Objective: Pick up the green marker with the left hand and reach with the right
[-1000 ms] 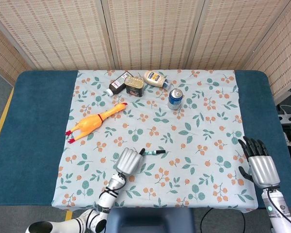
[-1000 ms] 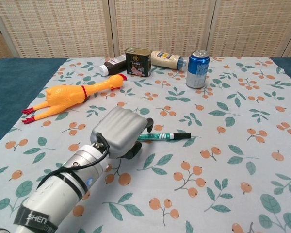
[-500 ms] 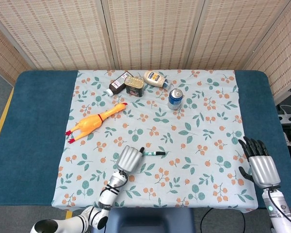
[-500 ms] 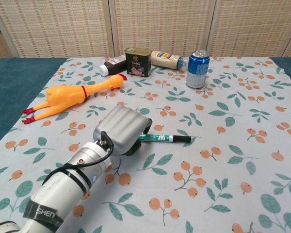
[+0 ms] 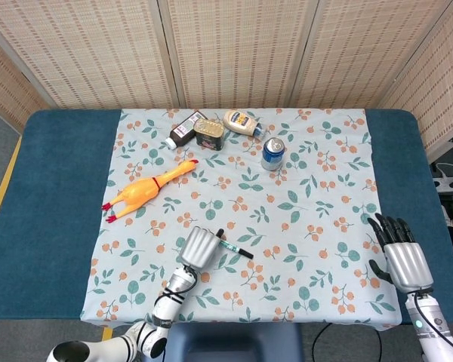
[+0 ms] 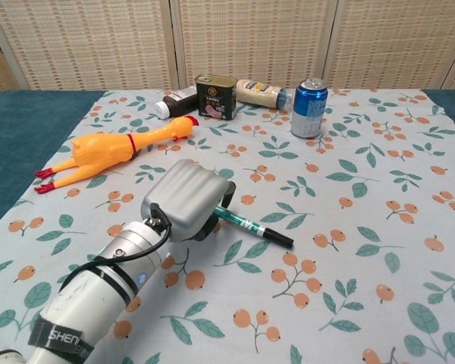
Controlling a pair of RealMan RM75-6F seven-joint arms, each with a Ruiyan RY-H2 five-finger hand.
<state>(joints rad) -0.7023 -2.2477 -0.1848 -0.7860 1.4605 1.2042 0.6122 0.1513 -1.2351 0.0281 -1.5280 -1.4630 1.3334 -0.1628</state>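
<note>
Green marker [image 6: 250, 227] lies low over the floral cloth [image 6: 379, 197], near the front-centre of the table, its dark tip [image 6: 284, 243] pointing to the robot's right and toward the camera. The near end disappears under the left hand [image 6: 183, 199]. The marker sits at a slant, not flat along the cloth; whether the tip touches the cloth cannot be settled from either view.

Left hand: fingers curled down over the marker's butt end, knuckles up, back of hand facing the chest cam. It appears to have hold of the marker, prob. a pinch under the palm, but the contact itself is hidden by the hand's shell. Head view agrees: hand [image 5: 198, 246] with marker [image 5: 236, 248] sticking out to its right.

Right hand [image 5: 402, 255]: at the table's right edge, on the blue surround [image 5: 396, 151], well apart from the marker. Fingers extended and spread, holding nothing. Not seen in chest view.

Step in hand, by my judgement: grasp closed, lift just starting. Pick-up not yet complete; right-hand reach not begun.

Next move calls for: raise left hand straight up w/o loosening the pinch, since a marker held at one end may swing or slip. Then right arm to travel inward across the cloth toward centre.

Other items: rubber chicken [image 6: 110, 148], tin [image 6: 215, 96], blue can [image 6: 309, 108], two bottles at the far side, all well apart.
</note>
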